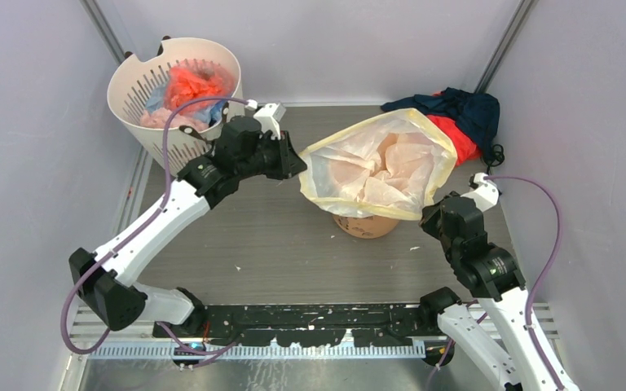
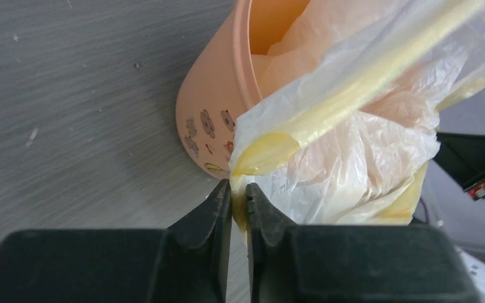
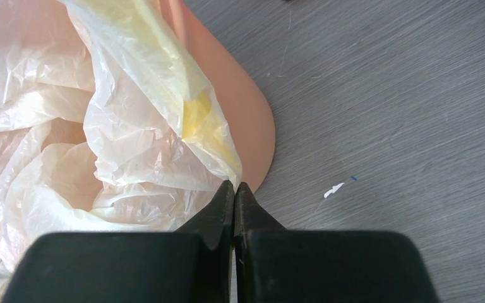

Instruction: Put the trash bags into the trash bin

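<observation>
Trash bag point(image 1: 379, 167) spans bin point(image 1: 364, 226) between left pincer point(image 2: 239, 187) and right pincer point(image 3: 235, 187); both grip it.

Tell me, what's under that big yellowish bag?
An orange bucket, with the bag spread over its mouth. From above only its lower wall shows; its inside bottom is hidden.

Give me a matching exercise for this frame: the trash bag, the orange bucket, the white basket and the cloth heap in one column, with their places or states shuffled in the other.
1. trash bag
2. orange bucket
3. white basket
4. cloth heap

A. back right corner
B. back left, coloured plastic bundles inside
C. mouth spread open, pinched by left gripper and right gripper
D. mid-table, mostly covered by film

Pairs: 1-C, 2-D, 3-B, 4-A
</observation>
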`<state>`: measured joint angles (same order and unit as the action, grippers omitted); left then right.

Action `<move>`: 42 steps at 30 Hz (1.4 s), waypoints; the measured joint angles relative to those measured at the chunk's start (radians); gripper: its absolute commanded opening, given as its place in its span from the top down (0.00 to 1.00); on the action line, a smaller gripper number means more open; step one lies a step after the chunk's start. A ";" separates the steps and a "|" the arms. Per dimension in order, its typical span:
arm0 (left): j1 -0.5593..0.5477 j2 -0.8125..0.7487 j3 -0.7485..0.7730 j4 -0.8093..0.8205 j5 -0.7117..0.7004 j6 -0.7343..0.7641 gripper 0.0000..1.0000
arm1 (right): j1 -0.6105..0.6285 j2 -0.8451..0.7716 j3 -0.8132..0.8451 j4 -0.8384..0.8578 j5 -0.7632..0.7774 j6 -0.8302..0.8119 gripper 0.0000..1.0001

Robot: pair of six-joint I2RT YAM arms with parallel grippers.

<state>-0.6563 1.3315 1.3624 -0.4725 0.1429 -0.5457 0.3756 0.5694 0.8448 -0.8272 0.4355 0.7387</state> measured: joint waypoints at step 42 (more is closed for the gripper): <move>0.103 0.057 -0.130 0.219 0.081 -0.017 0.97 | 0.000 -0.143 -0.165 0.117 -0.172 0.028 0.99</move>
<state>-0.5529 1.3888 1.2324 -0.2531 0.2237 -0.5629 0.3756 0.4259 0.6796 -0.7101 0.2638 0.7666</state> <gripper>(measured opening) 0.033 0.048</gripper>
